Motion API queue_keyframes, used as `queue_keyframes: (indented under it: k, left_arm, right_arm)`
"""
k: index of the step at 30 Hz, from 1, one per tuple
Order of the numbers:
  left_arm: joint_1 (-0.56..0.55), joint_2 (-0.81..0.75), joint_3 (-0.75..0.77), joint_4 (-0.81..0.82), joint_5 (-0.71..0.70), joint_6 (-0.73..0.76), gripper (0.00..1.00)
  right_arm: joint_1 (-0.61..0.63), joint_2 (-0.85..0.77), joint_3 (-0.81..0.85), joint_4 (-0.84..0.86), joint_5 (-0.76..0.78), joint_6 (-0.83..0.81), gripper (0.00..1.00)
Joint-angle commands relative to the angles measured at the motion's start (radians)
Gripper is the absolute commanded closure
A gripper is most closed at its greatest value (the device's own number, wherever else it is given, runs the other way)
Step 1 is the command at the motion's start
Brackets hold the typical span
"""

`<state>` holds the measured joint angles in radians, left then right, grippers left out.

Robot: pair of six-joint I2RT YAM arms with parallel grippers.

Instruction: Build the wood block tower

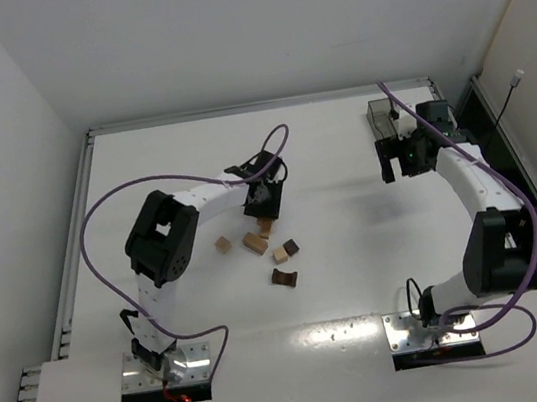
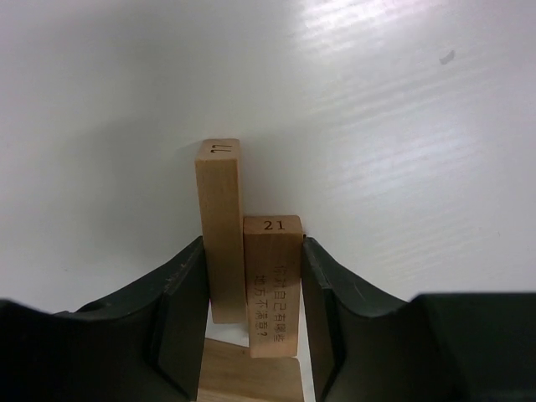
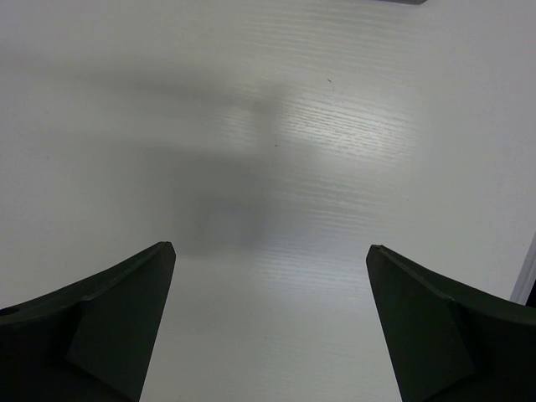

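The wood blocks are not yet forming a tower. Small light tan and dark brown pieces are lying loose in a cluster at the middle of the white tabletop, with a dark brown arch piece sitting nearest. The left gripper is reaching down at the cluster's far edge and gripping two light tan bars. The bars are standing side by side and touching, the shorter one printed "21", and the gripper's fingers are pressing against the pair's outer sides. A third tan block is showing under their near ends. The right gripper is hanging released, spread wide, at the far right, just beside the clear grey bin. The cluster is sitting well apart from every tabletop edge, and bare white surface is stretching between the two grippers.
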<state>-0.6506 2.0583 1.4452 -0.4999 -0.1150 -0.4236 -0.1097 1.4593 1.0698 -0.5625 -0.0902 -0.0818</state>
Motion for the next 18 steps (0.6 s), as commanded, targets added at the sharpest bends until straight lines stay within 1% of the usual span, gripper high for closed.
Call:
queue_keyframes:
  k: [1, 3, 4, 7, 10, 16, 17, 18]
  left_arm:
    - [0.048, 0.084, 0.088, -0.054, -0.053, -0.030, 1.00]
    - [0.069, 0.121, 0.153, -0.078, -0.083, -0.049, 1.00]
    - [0.078, 0.140, 0.209, -0.087, -0.097, -0.063, 1.00]
    - [0.106, 0.190, 0.276, -0.108, -0.110, -0.107, 1.00]
    - [0.115, 0.233, 0.308, -0.117, -0.101, -0.132, 1.00]
    - [0.115, 0.246, 0.317, -0.126, -0.092, -0.181, 1.00]
    - [0.115, 0.246, 0.308, -0.126, -0.083, -0.181, 0.93]
    - [0.115, 0.246, 0.308, -0.126, -0.074, -0.181, 0.82]
  right_arm:
    - [-0.005, 0.007, 0.004, 0.009, -0.032, 0.002, 0.04]
    - [-0.005, 0.016, -0.007, 0.018, -0.032, 0.011, 0.04]
    - [-0.005, 0.016, -0.007, 0.018, -0.032, 0.011, 0.04]
    - [-0.005, 0.025, -0.007, 0.018, -0.032, 0.011, 0.04]
    - [-0.005, 0.035, 0.004, 0.009, -0.042, 0.011, 0.04]
    - [-0.005, 0.044, 0.013, 0.000, -0.042, 0.011, 0.04]
    - [-0.005, 0.044, 0.013, 0.000, -0.042, 0.020, 0.04]
    - [-0.005, 0.044, 0.013, 0.000, -0.042, 0.020, 0.04]
